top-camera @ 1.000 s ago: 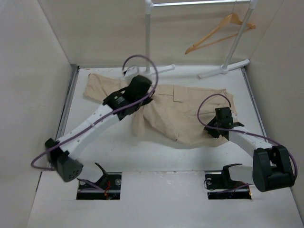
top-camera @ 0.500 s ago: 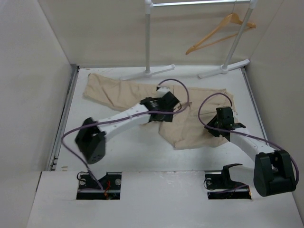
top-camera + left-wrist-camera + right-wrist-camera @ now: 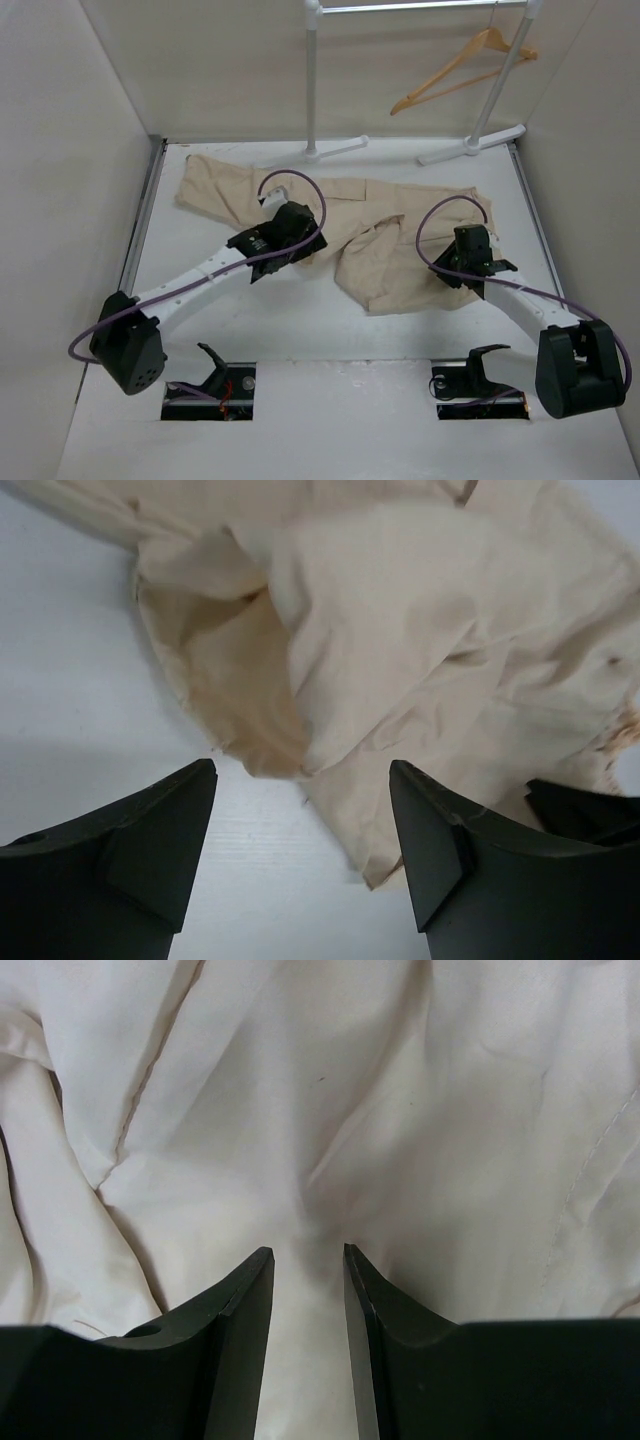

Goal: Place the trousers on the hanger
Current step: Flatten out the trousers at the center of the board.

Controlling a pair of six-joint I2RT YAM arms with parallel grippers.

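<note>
Hovering over the near edge of the trousers (image 3: 400, 250), my left gripper (image 3: 305, 245) is spread wide and has hold of nothing. In its wrist view the left gripper (image 3: 302, 767) frames a folded hem of the trousers (image 3: 400, 630) that ends just ahead of the fingertips. Bare white table (image 3: 90, 680) lies under and beside the left finger. My right gripper (image 3: 452, 268) sits low on the right part of the cloth, near its near-right edge. In the right wrist view the right gripper (image 3: 306, 1250) is nearly closed, and the wrinkles of the trousers (image 3: 400, 1080) run together into the narrow gap, where no cloth is pinched. The trousers lie flat and rumpled across the far half of the table (image 3: 250, 310), one leg reaching to the far left corner. Open table runs along the whole near side between the cloth and the arm bases, with side walls close on the left and right. The feet of the white rack (image 3: 312, 80) stand at the far edge, just beside the cloth. The hanger (image 3: 440, 72) hangs from the rack's rail at the far right, well apart from the trousers and from both grippers.
</note>
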